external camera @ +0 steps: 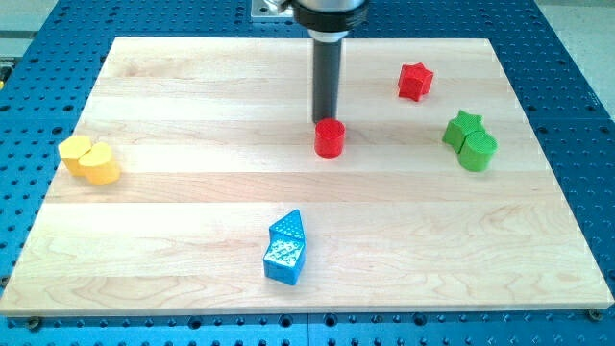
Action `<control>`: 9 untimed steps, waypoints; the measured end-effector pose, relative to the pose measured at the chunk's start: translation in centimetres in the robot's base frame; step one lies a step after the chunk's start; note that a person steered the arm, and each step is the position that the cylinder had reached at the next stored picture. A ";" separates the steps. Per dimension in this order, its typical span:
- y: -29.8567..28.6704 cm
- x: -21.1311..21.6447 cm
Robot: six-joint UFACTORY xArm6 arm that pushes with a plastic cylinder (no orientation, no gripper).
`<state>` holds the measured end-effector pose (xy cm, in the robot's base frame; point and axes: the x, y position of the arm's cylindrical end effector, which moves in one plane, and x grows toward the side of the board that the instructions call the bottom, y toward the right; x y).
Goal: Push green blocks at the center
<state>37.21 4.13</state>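
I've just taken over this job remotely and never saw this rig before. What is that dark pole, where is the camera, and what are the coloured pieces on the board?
There is one camera, looking down at a wooden board on a blue perforated table. The dark pole is the arm's pushing rod; nothing is held. My tip sits just behind the red cylinder, near the middle. At the view's right are two touching green blocks: a green star and a green cylinder. A red star lies above them. Two yellow blocks sit at the left, and two blue blocks at the bottom.
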 end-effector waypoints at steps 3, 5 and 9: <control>3.0 1.9; 15.7 -0.7; 9.4 3.7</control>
<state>40.95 13.53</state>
